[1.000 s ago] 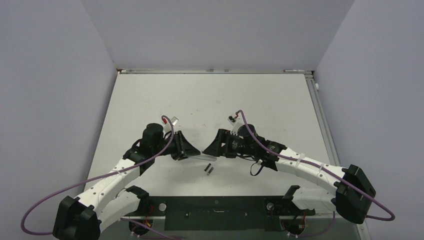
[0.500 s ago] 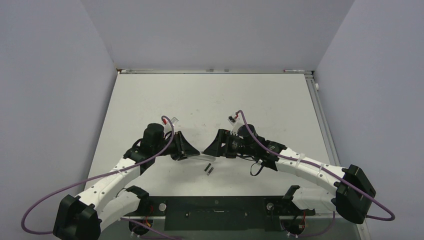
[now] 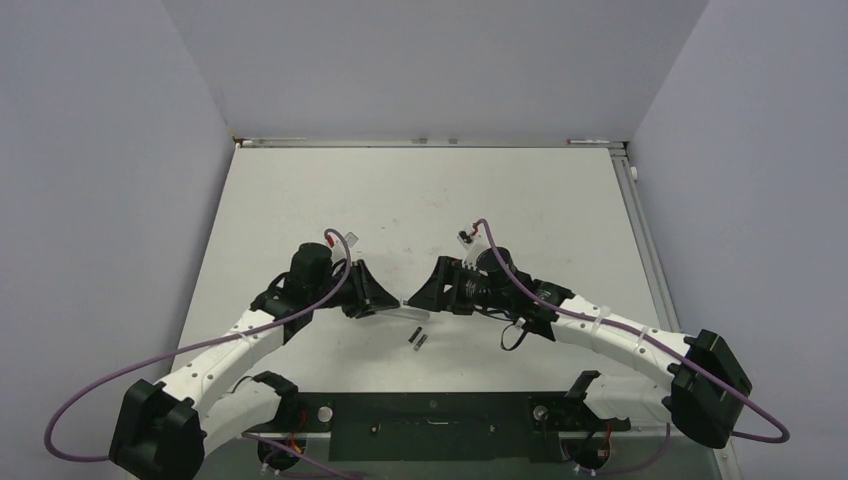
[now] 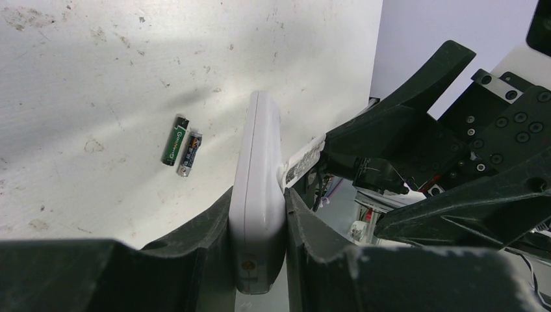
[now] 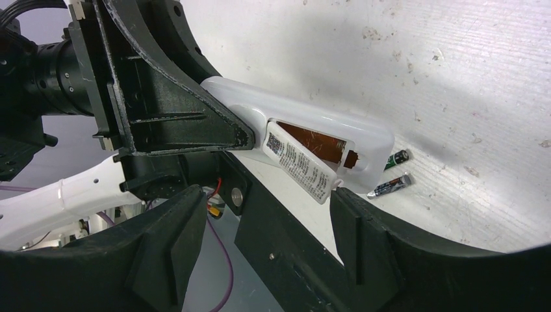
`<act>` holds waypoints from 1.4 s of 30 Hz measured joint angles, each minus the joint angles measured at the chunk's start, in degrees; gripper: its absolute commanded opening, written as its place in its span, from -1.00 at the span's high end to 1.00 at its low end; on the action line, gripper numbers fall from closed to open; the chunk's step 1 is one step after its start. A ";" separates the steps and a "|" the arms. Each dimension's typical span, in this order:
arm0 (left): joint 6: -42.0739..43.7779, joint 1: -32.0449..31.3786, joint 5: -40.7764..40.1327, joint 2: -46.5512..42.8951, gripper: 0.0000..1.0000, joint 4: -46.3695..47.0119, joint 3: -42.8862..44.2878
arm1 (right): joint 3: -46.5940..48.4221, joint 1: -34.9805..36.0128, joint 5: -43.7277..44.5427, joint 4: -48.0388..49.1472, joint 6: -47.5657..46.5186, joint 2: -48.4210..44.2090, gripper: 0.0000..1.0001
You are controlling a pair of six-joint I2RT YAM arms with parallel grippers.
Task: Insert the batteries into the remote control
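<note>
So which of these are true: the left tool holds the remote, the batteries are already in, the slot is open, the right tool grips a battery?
The left tool holds the remote control: true.
The batteries are inside it: false, both lie on the table.
The battery slot is open: true.
The right tool grips a battery: false, its jaws stand open.

White slim remote control (image 4: 258, 195) raised on its edge, near centre of scene, battery slot open and empty, brown inside. Two batteries (image 4: 180, 148) flat on table (image 3: 500, 200), just near of remote, side by side, almost touching; one green-labelled, one dark.
</note>
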 measured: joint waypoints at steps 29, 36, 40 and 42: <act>3.17 -0.09 -0.37 14.64 1.00 0.94 9.66 | -0.02 -8.41 -5.60 0.04 -2.01 0.35 -0.35; 4.09 0.04 -0.44 18.43 1.00 1.01 12.37 | -0.66 -11.91 -7.74 0.57 -3.19 1.31 -0.36; 4.66 0.09 -0.42 20.50 1.00 1.09 13.75 | -2.19 -13.68 -8.68 0.74 -3.89 1.53 -0.36; 4.85 0.09 -0.46 21.55 1.00 1.16 14.38 | -2.80 -14.51 -9.03 0.76 -4.22 1.70 -0.36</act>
